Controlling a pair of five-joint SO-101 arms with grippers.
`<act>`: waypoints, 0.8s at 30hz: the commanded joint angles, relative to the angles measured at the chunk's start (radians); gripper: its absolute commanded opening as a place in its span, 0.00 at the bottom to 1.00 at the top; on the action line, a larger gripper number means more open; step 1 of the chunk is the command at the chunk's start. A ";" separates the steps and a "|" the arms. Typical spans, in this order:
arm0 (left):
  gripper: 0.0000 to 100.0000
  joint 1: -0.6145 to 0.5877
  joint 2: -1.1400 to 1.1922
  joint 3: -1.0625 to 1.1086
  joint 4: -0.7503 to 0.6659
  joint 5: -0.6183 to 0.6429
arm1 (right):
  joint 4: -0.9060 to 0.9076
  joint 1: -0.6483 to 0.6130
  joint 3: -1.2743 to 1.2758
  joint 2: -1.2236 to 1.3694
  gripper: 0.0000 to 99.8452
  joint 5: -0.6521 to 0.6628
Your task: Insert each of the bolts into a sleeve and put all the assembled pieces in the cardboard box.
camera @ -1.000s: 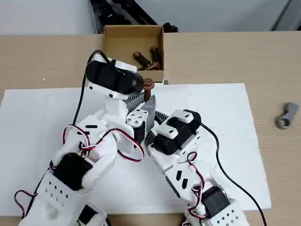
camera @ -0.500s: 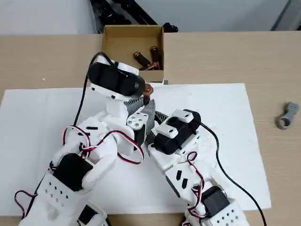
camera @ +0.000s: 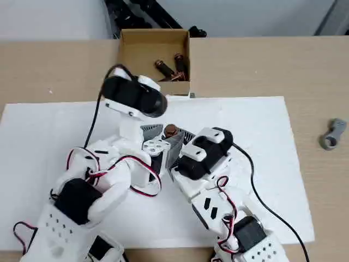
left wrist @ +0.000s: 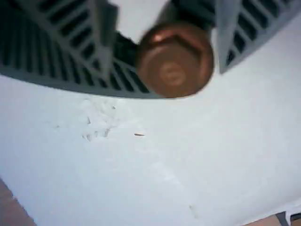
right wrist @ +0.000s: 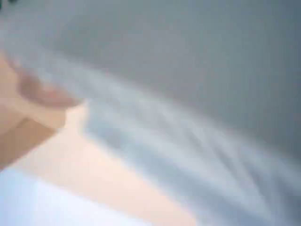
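Note:
A copper bolt piece point(camera: 170, 130) stands over the white sheet point(camera: 262, 125) at the middle of the table. My left gripper point(camera: 167, 135) is open around it. In the left wrist view its round copper head point(left wrist: 174, 60) sits between the grey ribbed fingers point(left wrist: 101, 33) of my left gripper point(left wrist: 164, 33), just above the sheet. My right gripper point(camera: 184, 143) lies close beside it, mostly hidden under its own wrist housing. The cardboard box point(camera: 128, 43) stands at the back and holds copper assembled pieces point(camera: 163, 68).
A small grey part point(camera: 332, 134) lies on the bare wood at the far right. The white sheet stretches out to both sides of the arms. Dark cables lie behind the box.
My left gripper has drawn back from the box's front edge toward the middle of the sheet, carrying the copper piece along. The right arm has stayed put.

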 commanded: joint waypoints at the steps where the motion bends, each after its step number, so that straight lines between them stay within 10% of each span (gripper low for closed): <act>1: 0.18 0.000 -0.003 -0.064 0.034 0.009 | -0.021 -0.004 -0.043 -0.016 0.00 0.009; 10: 0.18 -0.084 -0.003 -0.268 0.155 -0.012 | -0.018 0.119 -0.219 0.127 0.00 0.009; 17: 0.00 -0.287 -0.005 -0.311 0.143 -0.207 | -0.042 0.199 -0.552 0.492 0.00 0.008; 24: 0.01 -0.479 -0.005 -0.309 0.140 -0.195 | -0.415 0.243 -0.746 0.952 0.00 -0.041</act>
